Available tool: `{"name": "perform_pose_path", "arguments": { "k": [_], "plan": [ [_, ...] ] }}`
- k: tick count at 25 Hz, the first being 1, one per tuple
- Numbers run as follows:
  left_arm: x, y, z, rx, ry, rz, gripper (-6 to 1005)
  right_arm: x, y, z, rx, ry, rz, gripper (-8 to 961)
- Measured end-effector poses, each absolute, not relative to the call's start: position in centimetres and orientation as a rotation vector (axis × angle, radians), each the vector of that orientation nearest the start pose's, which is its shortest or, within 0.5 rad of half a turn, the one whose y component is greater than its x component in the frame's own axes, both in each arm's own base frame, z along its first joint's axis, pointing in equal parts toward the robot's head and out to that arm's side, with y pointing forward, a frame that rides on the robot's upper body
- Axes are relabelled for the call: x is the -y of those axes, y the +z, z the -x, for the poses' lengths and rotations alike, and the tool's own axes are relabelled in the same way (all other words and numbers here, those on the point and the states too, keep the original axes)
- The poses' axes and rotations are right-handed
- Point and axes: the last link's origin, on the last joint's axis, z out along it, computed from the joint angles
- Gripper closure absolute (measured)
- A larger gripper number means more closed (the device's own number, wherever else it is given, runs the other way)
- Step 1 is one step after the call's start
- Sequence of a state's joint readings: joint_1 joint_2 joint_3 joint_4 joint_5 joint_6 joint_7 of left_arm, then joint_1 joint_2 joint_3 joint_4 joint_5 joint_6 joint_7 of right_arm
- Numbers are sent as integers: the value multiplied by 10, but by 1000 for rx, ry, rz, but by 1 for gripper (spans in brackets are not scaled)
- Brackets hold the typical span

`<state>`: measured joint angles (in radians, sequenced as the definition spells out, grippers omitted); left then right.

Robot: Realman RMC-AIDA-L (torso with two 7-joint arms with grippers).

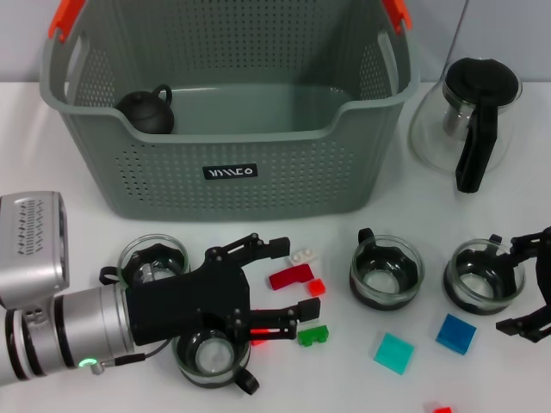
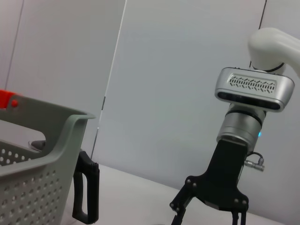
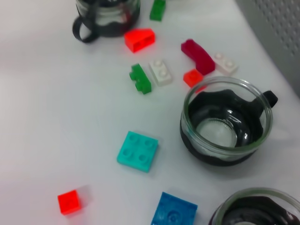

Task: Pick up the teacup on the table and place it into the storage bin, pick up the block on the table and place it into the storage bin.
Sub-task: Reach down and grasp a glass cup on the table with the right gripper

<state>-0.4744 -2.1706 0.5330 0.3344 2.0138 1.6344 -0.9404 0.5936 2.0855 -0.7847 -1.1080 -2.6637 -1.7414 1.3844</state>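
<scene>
Because the blocks lie scattered between the cups, the left gripper [image 1: 288,280] is held well above the table with its jaws spread, well short of the storage bin [image 1: 232,176]. At the table's right edge, the right gripper [image 1: 523,280] is kept spread beside a teacup [image 1: 484,275].

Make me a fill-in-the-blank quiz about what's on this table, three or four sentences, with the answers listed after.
1. The small black teapot sits inside the grey-green perforated storage ___.
2. The left gripper hovers open over a dark ___ block.
3. The glass carafe with a black handle stands to the robot's ___ of the bin.
4. The square block beside the turquoise block is ___.

Answers: bin; red; right; blue
</scene>
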Motion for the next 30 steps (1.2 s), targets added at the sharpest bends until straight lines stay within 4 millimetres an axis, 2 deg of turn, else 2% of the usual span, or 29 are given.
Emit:
{"name": "perform_pose_path", "arguments": {
  "k": [10,13,20,26,29,30],
  "plan": [
    [-262,-74,260,535,-1054,2679,48,-336,22,-266,-82,-518,3011,53],
    [-262,-75,260,543,-1056,2675,48,-338,13,-271,-88,-619,3002,72],
    [-262,-75,261,550,-1051,2668,48,-339,7,-270,-92,-680,2993,116],
    [-263,-74,261,551,-1055,2661,48,-339,8,-267,-100,-678,2995,215],
    [-262,-74,261,553,-1055,2659,48,-338,7,-266,-122,-684,2996,456],
    [-262,-74,261,553,-1055,2659,48,-338,7,-266,-126,-687,2997,506]
  ]
}}
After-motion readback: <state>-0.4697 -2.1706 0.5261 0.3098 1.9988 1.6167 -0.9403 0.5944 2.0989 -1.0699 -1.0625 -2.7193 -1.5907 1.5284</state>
